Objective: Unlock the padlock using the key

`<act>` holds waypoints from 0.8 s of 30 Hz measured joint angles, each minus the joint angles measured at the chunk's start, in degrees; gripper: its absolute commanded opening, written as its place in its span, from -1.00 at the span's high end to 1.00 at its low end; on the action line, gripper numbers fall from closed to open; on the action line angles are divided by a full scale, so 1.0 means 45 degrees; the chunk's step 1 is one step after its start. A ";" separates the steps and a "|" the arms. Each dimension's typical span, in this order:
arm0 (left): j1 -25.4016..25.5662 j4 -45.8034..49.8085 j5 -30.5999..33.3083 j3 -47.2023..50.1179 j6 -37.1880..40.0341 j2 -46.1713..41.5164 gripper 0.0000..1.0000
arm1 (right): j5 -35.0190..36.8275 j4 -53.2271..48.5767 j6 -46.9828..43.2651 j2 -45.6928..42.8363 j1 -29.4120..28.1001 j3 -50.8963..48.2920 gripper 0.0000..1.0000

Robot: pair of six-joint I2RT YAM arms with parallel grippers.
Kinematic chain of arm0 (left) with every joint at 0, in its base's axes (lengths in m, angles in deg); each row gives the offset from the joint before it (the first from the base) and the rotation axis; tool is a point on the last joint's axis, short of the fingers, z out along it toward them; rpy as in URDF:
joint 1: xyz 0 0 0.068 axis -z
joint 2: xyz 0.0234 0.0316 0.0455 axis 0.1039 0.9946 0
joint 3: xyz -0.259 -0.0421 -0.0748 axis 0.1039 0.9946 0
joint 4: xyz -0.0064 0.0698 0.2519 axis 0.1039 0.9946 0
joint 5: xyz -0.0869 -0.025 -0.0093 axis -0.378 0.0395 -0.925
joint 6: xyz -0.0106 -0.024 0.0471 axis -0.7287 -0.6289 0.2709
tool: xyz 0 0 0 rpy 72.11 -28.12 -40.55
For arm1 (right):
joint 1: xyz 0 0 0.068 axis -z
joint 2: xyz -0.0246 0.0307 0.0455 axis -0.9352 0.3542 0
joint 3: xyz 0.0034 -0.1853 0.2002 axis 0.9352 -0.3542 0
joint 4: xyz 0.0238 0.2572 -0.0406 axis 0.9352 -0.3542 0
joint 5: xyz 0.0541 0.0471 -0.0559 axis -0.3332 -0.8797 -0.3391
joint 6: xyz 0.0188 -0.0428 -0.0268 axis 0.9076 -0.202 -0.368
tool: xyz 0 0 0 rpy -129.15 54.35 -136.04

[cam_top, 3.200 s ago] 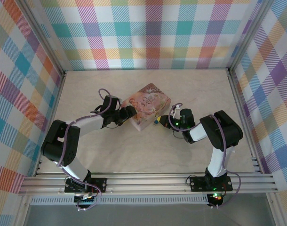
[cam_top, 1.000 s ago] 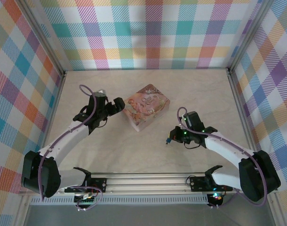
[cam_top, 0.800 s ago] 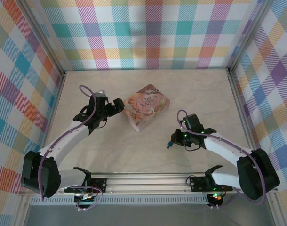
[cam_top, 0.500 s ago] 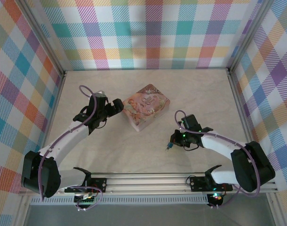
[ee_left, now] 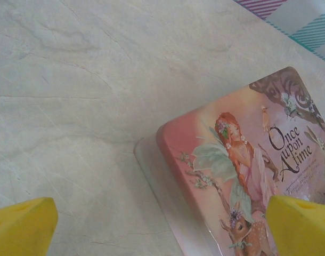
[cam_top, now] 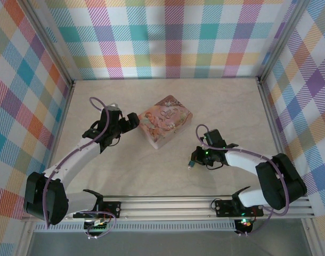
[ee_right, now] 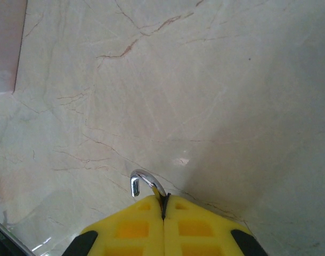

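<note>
My right gripper (cam_top: 194, 158) (ee_right: 163, 205) is shut on the padlock (cam_top: 192, 158), low over the table, right of centre. In the right wrist view the padlock's silvery shackle (ee_right: 146, 178) pokes out past the closed yellow fingertips (ee_right: 136, 224) as an open hook with one end free; its blue body is hidden between the pads. A tiny dark sliver (cam_top: 189, 166) juts from the body toward the near edge and looks like the key; I cannot tell for sure. My left gripper (cam_top: 131, 121) (ee_left: 162, 234) stands open beside the left corner of the pink tin box (cam_top: 165, 120) (ee_left: 248, 160), not touching it.
The pink illustrated tin box lies closed at the table's middle, turned diagonally. Plaid walls enclose the table (cam_top: 221, 106) on three sides, and a metal rail (cam_top: 168, 205) runs along the near edge. Bare marbled surface lies under and around the right gripper.
Both grippers have backed off the tin box since the earliest frame, the right one carrying the padlock with it. Over the last second the right forearm has drawn in; its gripper has hardly shifted.
</note>
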 measured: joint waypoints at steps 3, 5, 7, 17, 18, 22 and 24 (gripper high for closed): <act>0.0000 0.0010 0.0005 0.0000 0.0010 0.0000 -1.00 | 0.0005 0.0005 -0.0010 0.0000 0.0000 0.0000 0.77; 0.0000 0.0010 0.0049 0.0000 0.0044 0.0000 -1.00 | 0.0010 0.0005 -0.0015 0.0000 0.0000 0.0000 0.73; 0.0000 0.0015 0.0078 0.0000 0.0053 -0.0005 -1.00 | 0.0039 -0.0019 -0.0019 0.0000 0.0000 0.0000 0.70; 0.0000 0.0291 0.0087 0.0000 0.0121 -0.0355 -1.00 | 0.0709 -0.1049 -0.0500 -0.0855 0.0000 0.0078 0.41; 0.0000 0.0301 0.0092 0.0000 0.0141 -0.0359 -1.00 | 0.0831 -0.1171 -0.0563 -0.1093 0.0000 0.0131 0.37; 0.0000 0.0311 0.0180 0.0000 0.0233 -0.0384 -1.00 | 0.1307 -0.1642 -0.0894 -0.2113 0.0000 0.0379 0.23; 0.0000 0.0321 0.0253 -0.0010 0.0291 -0.0432 -1.00 | 0.1719 -0.1914 -0.1180 -0.2764 0.0000 0.0588 0.12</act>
